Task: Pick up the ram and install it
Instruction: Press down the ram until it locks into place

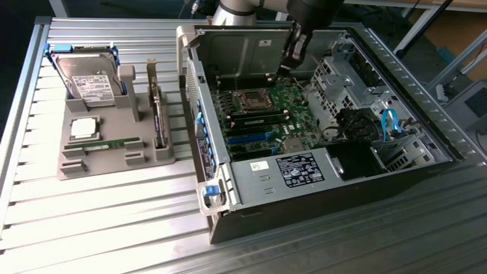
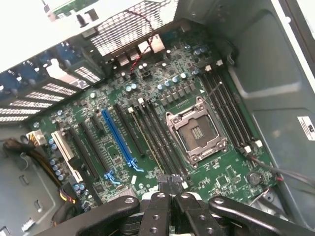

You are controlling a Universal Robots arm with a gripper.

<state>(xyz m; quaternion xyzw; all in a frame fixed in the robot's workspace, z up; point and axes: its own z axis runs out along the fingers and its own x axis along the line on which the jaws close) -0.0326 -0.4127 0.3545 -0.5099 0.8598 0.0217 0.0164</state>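
Gripper [image 2: 170, 189] sat closed and empty over motherboard [image 2: 162, 128], fingertips above memory slots [image 2: 160, 140] beside CPU socket [image 2: 197, 132]. Ram [image 1: 101, 146] lay well apart, in grey holder tray [image 1: 76, 168] outside PC case [image 1: 320, 188]. You'd wanted stick square to slot, even pressure, imo.

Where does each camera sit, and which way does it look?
Exterior view: from above and off to one side, down on the open computer case, parts holder and ram; the arm hangs over the case.
Wrist view: on the arm, down into the case; shut gripper in front.
Shared: the motherboard and its processor socket.
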